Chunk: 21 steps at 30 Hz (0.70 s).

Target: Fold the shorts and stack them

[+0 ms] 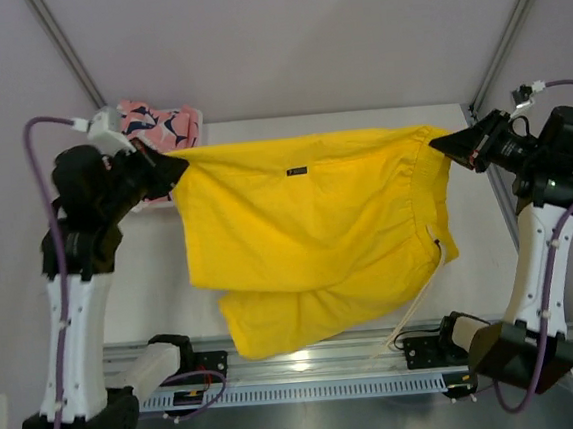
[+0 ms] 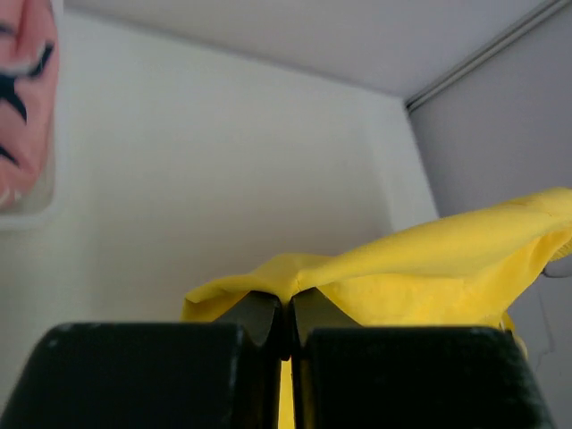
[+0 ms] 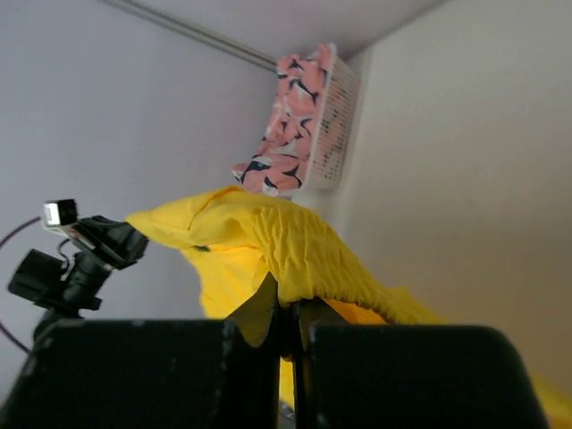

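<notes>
**Me:** While my left claw (image 1: 174,167) is pinched shut on one top corner of the yellow shorts (image 1: 308,233), my right claw (image 1: 439,143) is pinched shut on the opposite top corner. The cloth hangs spread out between them.

**Listener:** Where is all that, measured from the basket?

**Me:** The white mesh basket (image 3: 332,125) is my landmark. My left claw hovers just beside it, on its near side. My right claw is well apart from it, far off to its right. The yellow shorts stretch rightward from the basket, lifted above the white table (image 1: 142,287), with the top edge running almost straight from claw to claw. The lower part sags away from the basket toward my bases.

**Listener:** What does the cloth look like up close?

**Me:** It is plain bright yellow. My right claw's fingertips bite a gathered, elastic-looking edge. A pale drawstring (image 1: 420,303) dangles from the side farthest from the basket. A small dark label (image 1: 297,171) sits near the top edge.

**Listener:** And the other pair?

**Me:** The pink shorts (image 1: 163,125), printed in navy and white, lie in the basket and spill over its rim. I cannot tell whether the two pairs touch.
</notes>
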### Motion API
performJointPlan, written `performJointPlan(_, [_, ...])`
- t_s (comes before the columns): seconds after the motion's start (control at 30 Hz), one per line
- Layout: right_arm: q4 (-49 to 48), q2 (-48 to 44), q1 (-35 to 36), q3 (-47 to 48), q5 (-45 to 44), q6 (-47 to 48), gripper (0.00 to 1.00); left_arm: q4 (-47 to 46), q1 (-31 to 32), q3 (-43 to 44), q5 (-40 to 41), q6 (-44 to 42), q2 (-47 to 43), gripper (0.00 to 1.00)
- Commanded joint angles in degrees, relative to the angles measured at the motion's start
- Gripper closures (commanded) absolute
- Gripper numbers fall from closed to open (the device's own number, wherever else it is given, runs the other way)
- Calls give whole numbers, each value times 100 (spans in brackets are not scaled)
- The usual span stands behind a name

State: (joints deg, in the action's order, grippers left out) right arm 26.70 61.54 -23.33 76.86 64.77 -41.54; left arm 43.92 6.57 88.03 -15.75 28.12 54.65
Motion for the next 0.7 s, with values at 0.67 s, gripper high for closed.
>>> performJointPlan(0.67, [389, 517, 136, -1357, -860, 902, 100, -1605, -402, -2316, -1237, 387, 300, 100])
